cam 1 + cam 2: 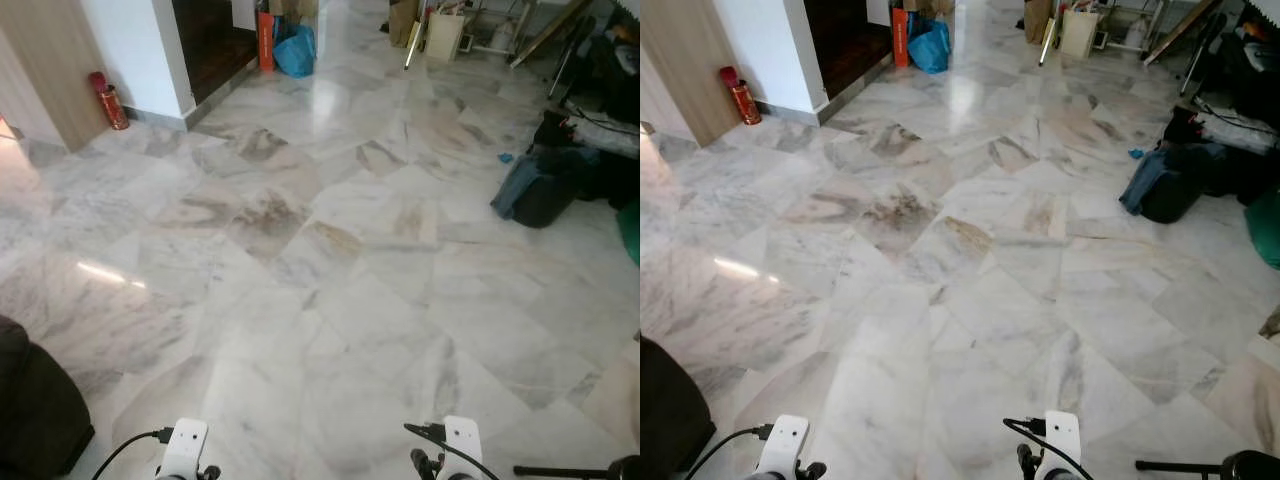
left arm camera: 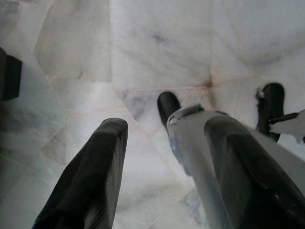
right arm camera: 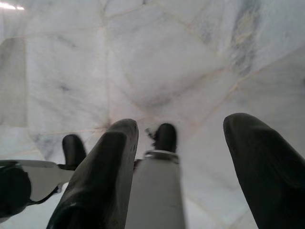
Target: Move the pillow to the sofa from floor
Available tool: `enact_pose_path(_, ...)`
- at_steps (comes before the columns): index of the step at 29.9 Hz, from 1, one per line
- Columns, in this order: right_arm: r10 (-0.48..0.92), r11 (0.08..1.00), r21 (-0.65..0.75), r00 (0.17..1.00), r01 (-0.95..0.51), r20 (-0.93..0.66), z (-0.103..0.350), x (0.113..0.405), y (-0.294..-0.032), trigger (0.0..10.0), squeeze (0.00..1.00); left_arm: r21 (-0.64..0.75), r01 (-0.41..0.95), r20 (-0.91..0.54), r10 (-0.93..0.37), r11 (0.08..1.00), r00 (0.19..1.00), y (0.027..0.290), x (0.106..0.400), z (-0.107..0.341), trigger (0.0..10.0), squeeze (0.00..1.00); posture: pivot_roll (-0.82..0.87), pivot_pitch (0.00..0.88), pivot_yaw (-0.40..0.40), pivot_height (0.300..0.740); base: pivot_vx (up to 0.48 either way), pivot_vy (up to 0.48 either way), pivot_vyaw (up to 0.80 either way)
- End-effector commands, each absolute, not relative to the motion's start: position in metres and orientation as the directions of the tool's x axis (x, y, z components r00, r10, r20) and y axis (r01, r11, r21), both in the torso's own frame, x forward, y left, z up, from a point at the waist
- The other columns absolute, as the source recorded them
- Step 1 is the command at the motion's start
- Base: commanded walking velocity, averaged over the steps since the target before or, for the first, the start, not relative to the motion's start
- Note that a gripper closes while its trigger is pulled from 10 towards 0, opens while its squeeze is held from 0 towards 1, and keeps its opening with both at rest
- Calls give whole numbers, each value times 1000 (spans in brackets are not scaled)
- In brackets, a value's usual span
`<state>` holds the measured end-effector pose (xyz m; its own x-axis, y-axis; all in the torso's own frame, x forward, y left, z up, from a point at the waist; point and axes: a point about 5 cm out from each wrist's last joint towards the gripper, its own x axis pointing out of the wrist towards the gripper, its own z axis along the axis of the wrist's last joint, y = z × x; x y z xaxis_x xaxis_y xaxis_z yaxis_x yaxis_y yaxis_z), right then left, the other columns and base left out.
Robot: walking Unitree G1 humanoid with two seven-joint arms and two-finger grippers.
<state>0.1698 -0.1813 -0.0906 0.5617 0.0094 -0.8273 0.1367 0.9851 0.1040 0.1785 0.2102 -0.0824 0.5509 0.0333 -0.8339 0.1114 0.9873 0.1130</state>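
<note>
Nowhere on the marble floor can a pillow be made out. Likely light and soft, it should be pinched at a corner. Left gripper and right gripper hang spread, empty.

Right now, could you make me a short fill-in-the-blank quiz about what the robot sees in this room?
1. The floor is laid with pale ____ tiles.
2. The cylindrical fire extinguisher standing by the wooden panel is ____ in colour.
3. The plastic bag on the floor at the far end is ____.
4. Both the left gripper and the right gripper have their black jaws ____.

Answers: marble; red; blue; open
</note>
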Motion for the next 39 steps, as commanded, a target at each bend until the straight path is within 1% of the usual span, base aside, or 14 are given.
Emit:
enact_pose_path(1, 8, 982, 110, 551, 153, -834, -92, 167, -181, 10000, 0, 110, 111, -841, 34, 988, 539, 211, 177, -83, 10000, 0, 79, 22, -36, 740, -292, 0, 0)
enact_pose_path(39, 4, 981, 108, 549, 158, -836, -93, 166, -181, 10000, 0, 106, 114, -844, 29, 988, 535, 212, 176, -83, 10000, 0, 82, 38, -37, 740, -297, 0, 0)
